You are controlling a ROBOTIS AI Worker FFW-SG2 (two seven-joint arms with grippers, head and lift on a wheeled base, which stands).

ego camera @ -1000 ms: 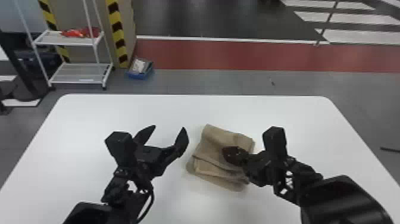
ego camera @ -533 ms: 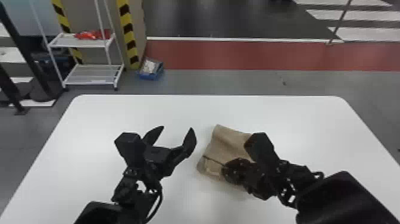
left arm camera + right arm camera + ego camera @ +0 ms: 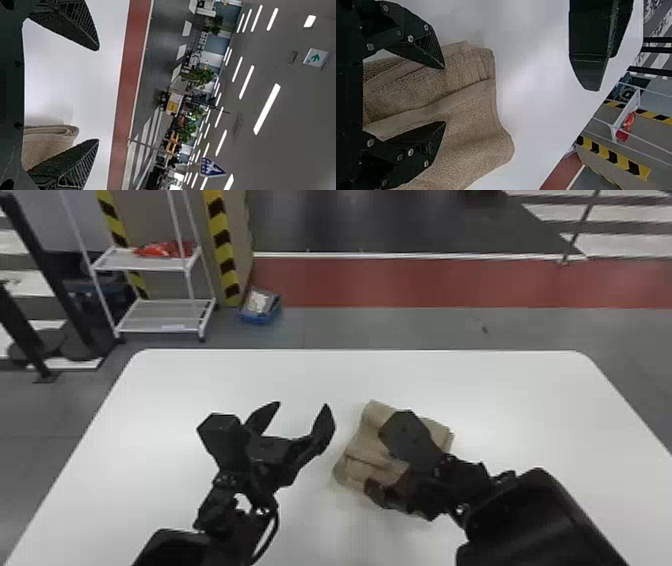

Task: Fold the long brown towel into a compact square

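The brown towel (image 3: 372, 440) lies folded in layers on the table, right of centre, partly covered by the right arm. Left of it, with space between, is my left gripper (image 3: 302, 420), open and holding nothing. My right gripper (image 3: 380, 470) is over the towel's near part in the head view. In the right wrist view the towel (image 3: 466, 118) lies beneath the right gripper (image 3: 443, 95), whose fingers stand wide apart. The left wrist view has the left gripper (image 3: 98, 95) open, and the rolled-looking edge of the towel (image 3: 51, 138) behind one finger.
The white table (image 3: 450, 380) spreads around both arms. Beyond its far left corner stand a white shelf rack (image 3: 165, 315) and a blue bin (image 3: 261, 307) on the floor. The left gripper's dark finger hangs near the right one in the right wrist view.
The right gripper has turned and shifted over the towel, uncovering its near-left folds. The left arm keeps its pose above the table. The head view has swung slightly left.
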